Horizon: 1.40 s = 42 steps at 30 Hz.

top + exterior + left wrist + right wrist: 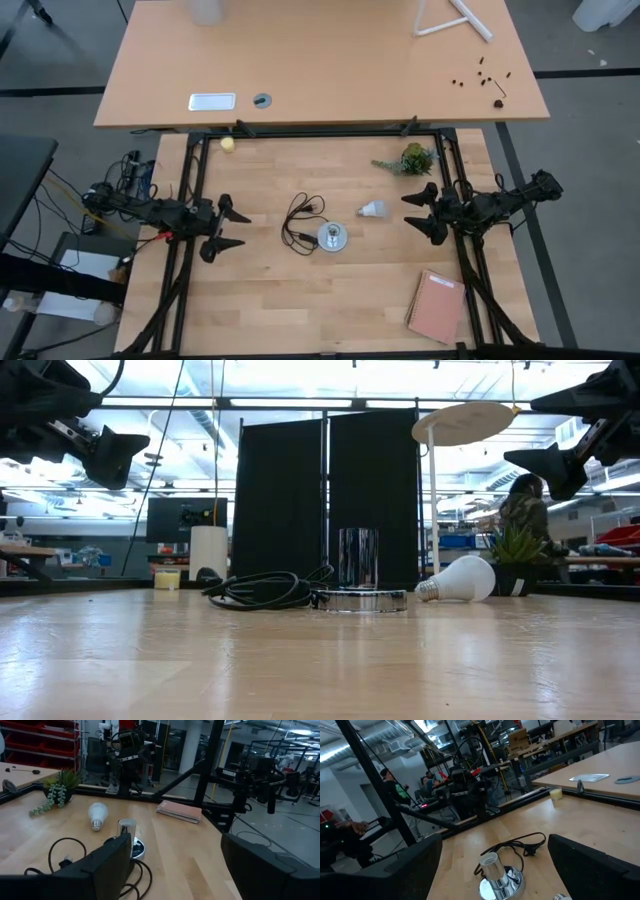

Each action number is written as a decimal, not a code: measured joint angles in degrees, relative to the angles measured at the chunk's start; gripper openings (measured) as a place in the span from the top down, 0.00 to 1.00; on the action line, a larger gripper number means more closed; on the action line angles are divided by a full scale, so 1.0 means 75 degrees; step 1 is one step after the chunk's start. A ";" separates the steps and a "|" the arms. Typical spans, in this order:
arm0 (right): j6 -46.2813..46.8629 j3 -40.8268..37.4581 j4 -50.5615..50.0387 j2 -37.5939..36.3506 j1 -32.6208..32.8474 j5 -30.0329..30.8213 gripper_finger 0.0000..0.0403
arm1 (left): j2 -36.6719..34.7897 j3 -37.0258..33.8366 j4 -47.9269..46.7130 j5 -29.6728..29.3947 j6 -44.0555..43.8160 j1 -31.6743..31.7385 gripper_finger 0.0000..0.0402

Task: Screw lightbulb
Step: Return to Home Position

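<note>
The lightbulb (pixel 372 209) lies on its side on the worktop (pixel 300 310), near the spread, empty right end effector (pixel 405 210); the left end effector (pixel 247 229), also spread, hangs across the socket (pixel 333 237) from it

- Left pincer (pixel 108 458) and right pincer (pixel 548 468) raised high above the table (pixel 300 660), well apart from each other.
- Far below the right pincer, a little toward the left pincer's side: lightbulb (pixel 465 578) lying on its side on the wood, screw base aimed at the socket (pixel 358 582).
- Between the two pincers and far beneath them: socket standing upright, apart from the lightbulb, black cord (pixel 262 590) coiled on its left-pincer side.
- Below and well behind the right pincer, behind the lightbulb: potted plant (pixel 515 550).
</note>
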 joint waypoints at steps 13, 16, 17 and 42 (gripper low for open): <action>0.0000 0.0000 0.0000 0.0000 0.0000 0.0000 0.07 | 0.0053 0.0000 0.0421 -0.0005 0.0000 0.0000 0.22; 0.0000 0.0000 -0.0002 0.0000 0.0000 0.0000 0.07 | 0.0055 0.0000 0.0568 -0.0005 0.0000 0.0000 0.22; 0.0000 0.0000 -0.0003 0.0000 0.0000 0.0000 0.07 | 0.0053 0.0000 0.0620 -0.0005 0.0000 0.0000 0.22; 0.0000 0.0000 0.0000 0.0000 0.0000 0.0000 0.07 | 0.0053 0.0000 0.0667 -0.0014 -0.0001 0.0000 0.22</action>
